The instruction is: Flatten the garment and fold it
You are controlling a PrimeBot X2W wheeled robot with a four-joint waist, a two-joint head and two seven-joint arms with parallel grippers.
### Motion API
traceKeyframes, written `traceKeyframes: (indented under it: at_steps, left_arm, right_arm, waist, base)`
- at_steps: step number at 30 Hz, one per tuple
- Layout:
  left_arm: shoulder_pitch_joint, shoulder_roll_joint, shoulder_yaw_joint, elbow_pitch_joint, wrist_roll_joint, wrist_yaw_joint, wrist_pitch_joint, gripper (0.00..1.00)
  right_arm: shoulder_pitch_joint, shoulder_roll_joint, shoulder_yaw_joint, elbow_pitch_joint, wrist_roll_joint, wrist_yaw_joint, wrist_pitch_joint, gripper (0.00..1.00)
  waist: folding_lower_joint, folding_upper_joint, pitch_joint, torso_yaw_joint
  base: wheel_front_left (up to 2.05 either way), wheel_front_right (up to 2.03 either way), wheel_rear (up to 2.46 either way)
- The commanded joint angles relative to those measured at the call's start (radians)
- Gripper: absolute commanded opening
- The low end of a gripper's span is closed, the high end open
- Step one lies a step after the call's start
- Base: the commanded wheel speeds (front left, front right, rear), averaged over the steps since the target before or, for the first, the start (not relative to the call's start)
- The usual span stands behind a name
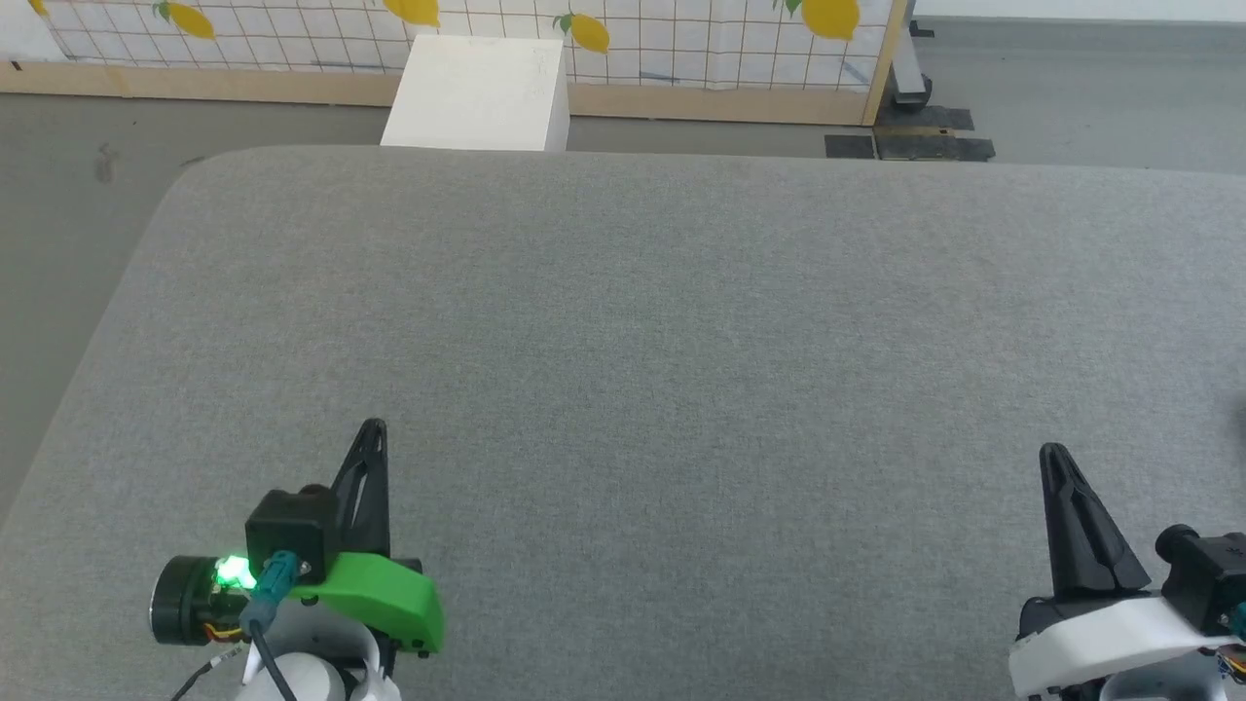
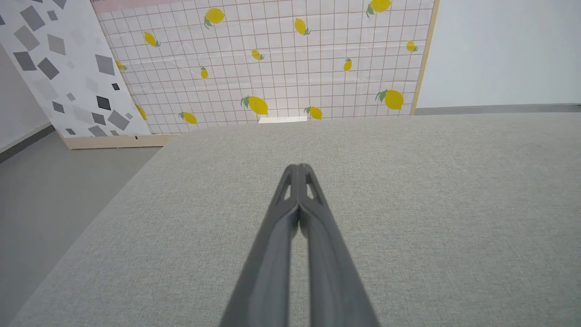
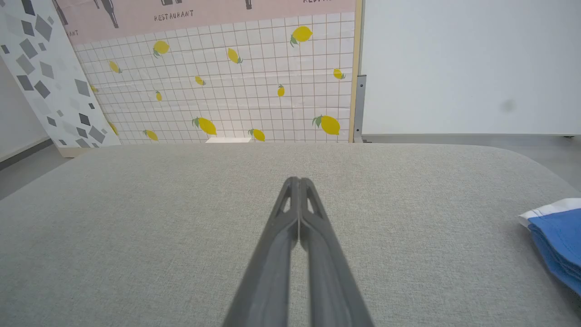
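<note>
Nearest, at seven and five o'clock, the left gripper (image 1: 373,430) and right gripper (image 1: 1051,454) were pressed together, empty. Beyond, at four o'clock in the right wrist view, the garment (image 3: 557,238) lay in layers, unheld; whether it was folded was unclear.

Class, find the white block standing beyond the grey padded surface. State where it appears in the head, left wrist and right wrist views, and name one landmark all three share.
Head view: the white block is at the top, left of centre.
Left wrist view: the white block shows as a thin strip just above the middle.
Right wrist view: the white block shows as a thin strip left of centre.
Shared landmark: the lemon-print panel behind it.
</note>
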Motion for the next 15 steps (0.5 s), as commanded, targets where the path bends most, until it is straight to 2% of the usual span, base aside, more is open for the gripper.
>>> traceKeyframes:
  at_steps: [1,15]
  left_arm:
    - [0.018,-0.012,0.016,0.001,0.017,-0.011,0.004,0.0]
    - [0.031,-0.065,0.081,0.002,0.079,-0.06,0.027,0.0]
  right_arm:
    - [-0.02,0.001,0.004,0.004,-0.01,0.0,0.005,0.0]
    - [-0.034,0.001,0.017,0.019,-0.028,0.0,0.014,0.0]
  waist:
    - [0.0,0.0,-0.001,0.0]
    - [0.0,0.0,-0.009,-0.002]
  base:
    - [0.0,0.0,0.0]
    - [0.0,0.0,0.0]
